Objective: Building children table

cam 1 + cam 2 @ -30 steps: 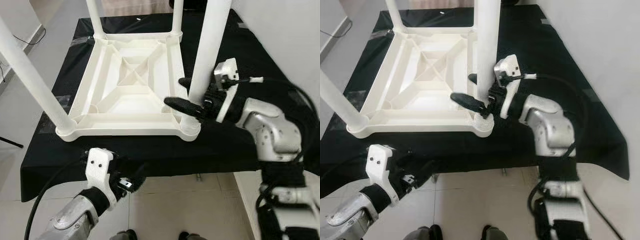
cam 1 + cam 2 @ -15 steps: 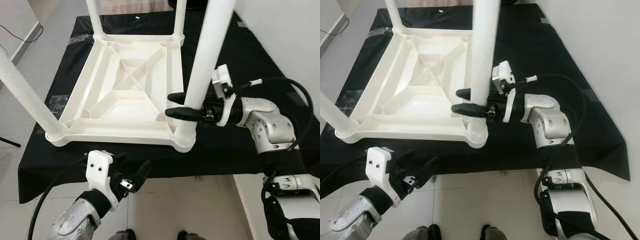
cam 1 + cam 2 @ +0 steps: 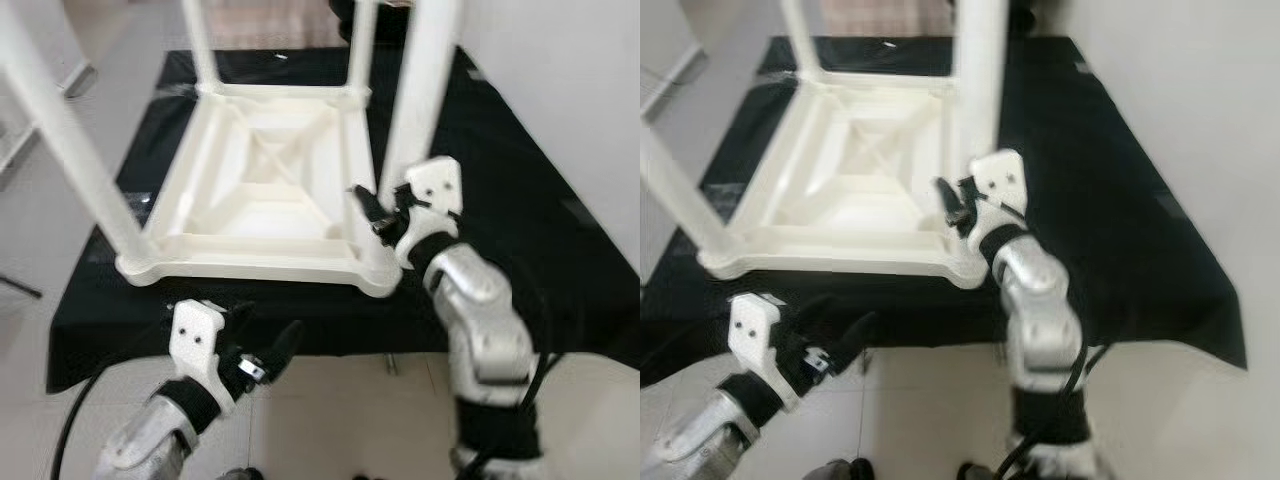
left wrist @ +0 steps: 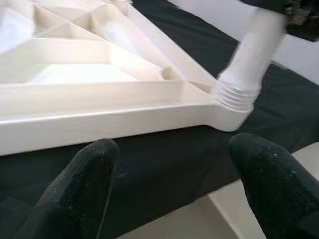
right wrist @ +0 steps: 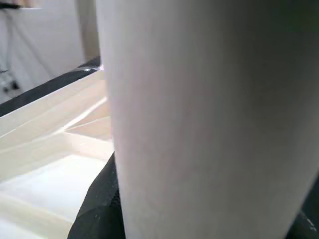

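Bright, even daylight; motion-blurred head views.

Black cloth (image 3: 520, 230) covers the surface. Pale tiled floor (image 3: 330, 410) near. White wall (image 3: 1160, 90) right.

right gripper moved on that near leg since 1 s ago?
Yes. The right gripper has swung around the leg, wrist now nearer the robot, above the corner socket.
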